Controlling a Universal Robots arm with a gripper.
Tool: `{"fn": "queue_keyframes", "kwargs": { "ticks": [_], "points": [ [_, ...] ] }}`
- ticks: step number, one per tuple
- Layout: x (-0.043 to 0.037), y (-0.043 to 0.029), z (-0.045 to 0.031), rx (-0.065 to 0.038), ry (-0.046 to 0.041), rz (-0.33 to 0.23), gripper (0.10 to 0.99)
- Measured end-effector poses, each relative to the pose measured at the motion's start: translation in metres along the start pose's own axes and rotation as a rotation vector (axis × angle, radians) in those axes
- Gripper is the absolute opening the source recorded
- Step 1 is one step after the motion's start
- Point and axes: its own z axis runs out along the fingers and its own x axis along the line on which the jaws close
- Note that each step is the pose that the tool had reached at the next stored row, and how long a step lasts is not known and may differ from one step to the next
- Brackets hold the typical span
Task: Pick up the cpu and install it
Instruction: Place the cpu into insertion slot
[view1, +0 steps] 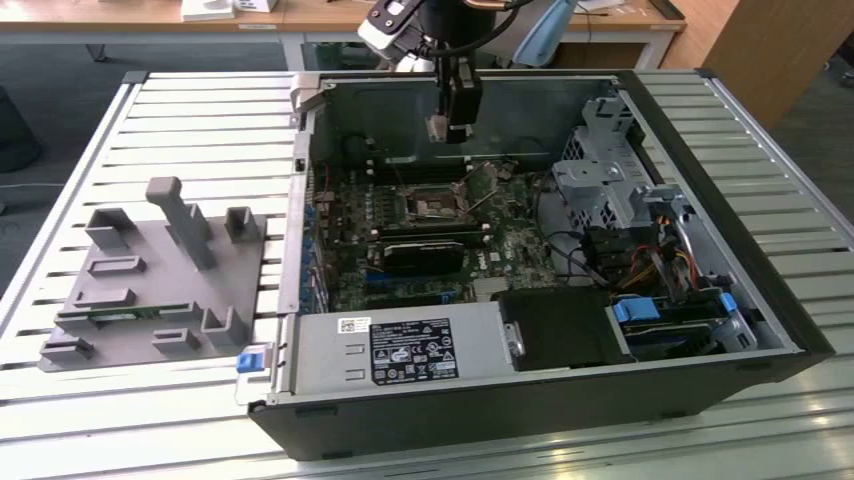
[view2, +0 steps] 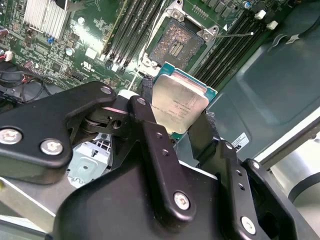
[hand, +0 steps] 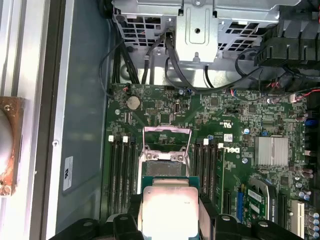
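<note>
Your gripper (view1: 451, 130), upper middle in the exterior view, pinches the cpu (view2: 180, 107) by its edges: light, stiff, likely fragile underneath.

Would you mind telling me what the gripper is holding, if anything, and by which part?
The gripper holds the cpu by two opposite edges, with its metal top showing in both wrist views.

The cpu (view2: 181, 106) carries faint lines of engraved print on its metal lid, too fine to make out. A black rating label (view1: 410, 352), dense with white print and symbols, sits on the power supply (view1: 478, 345). A white sticker (hand: 68, 174) stands on the case wall (hand: 80, 100). White silk-screened lettering (hand: 231, 149) marks the motherboard (hand: 210, 110) beside the memory slots (hand: 210, 165).
</note>
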Motion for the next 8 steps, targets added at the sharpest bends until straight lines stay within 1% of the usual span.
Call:
{"fn": "queue_keyframes", "kwargs": {
  "ticks": [5, 8],
  "points": [
    [0.0000, -0.0008, 0.0050, 0.000, 0.0000, -0.001, 0.533],
    [0.0000, -0.0030, 0.0088, 0.000, 0.0006, -0.011, 0.533]
  ]
}}
